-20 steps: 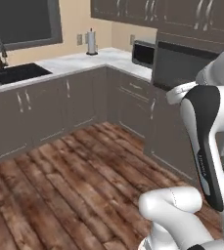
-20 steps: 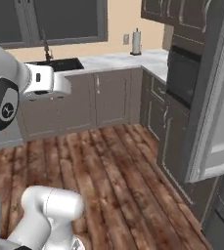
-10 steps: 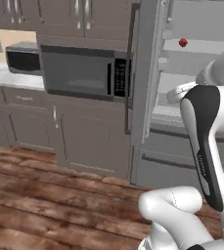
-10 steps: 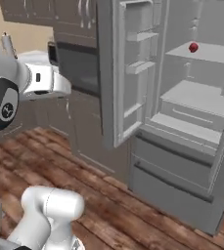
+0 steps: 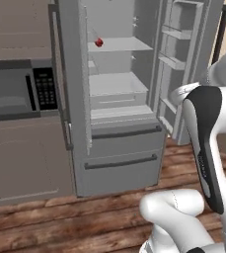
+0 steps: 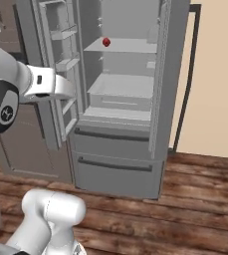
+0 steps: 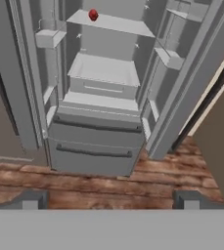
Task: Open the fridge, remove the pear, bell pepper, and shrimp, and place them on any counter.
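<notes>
Hand view now faces you onto the open fridge (image 7: pixel 101 124) after the base's swing; bell pepper (image 7: pixel 93 15) waits on its shelf, hand (image 7: pixel 110 199) spread empty.

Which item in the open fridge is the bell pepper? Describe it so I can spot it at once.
Start at the tall grey fridge, both upper doors swung open. Go to the shelf highest in view. The bell pepper sits near that shelf's left front: a tiny glossy red ball, the one spot of colour among pale grey shelves.
</notes>
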Robot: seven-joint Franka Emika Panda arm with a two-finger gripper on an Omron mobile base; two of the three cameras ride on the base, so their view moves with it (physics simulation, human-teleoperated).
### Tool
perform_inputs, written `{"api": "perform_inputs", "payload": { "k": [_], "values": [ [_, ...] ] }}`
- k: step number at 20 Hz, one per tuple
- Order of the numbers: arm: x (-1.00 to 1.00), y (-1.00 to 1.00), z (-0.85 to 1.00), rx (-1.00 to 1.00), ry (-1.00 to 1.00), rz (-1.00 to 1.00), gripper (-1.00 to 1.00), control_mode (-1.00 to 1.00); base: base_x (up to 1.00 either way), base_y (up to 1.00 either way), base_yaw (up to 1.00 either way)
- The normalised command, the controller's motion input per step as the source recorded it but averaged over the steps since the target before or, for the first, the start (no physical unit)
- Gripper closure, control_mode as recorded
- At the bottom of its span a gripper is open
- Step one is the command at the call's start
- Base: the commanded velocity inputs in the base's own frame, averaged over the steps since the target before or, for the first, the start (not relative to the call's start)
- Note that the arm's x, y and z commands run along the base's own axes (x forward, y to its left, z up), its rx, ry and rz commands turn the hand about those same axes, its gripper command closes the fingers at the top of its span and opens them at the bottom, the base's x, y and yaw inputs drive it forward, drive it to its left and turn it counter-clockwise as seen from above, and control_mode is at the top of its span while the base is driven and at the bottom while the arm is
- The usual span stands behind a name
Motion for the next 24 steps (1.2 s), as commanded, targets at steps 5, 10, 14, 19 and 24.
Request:
{"api": "perform_inputs", "payload": {
  "k": [5,10,14,19,24],
  "values": [
    [0.0,0.0,0.0,0.0,0.0,0.0,-1.0,1.0,0.0,-0.02,-0.04],
    [0.0,0.0,0.0,0.0,0.0,0.0,-1.0,1.0,0.13,0.14,0.0],
    [0.0,0.0,0.0,0.0,0.0,0.0,-1.0,1.0,0.59,0.04,0.04],
    [0.0,0.0,0.0,0.0,0.0,0.0,-1.0,1.0,0.95,0.01,0.03],
    [0.0,0.0,0.0,0.0,0.0,0.0,-1.0,1.0,0.94,0.0,0.02]
  ]
}}
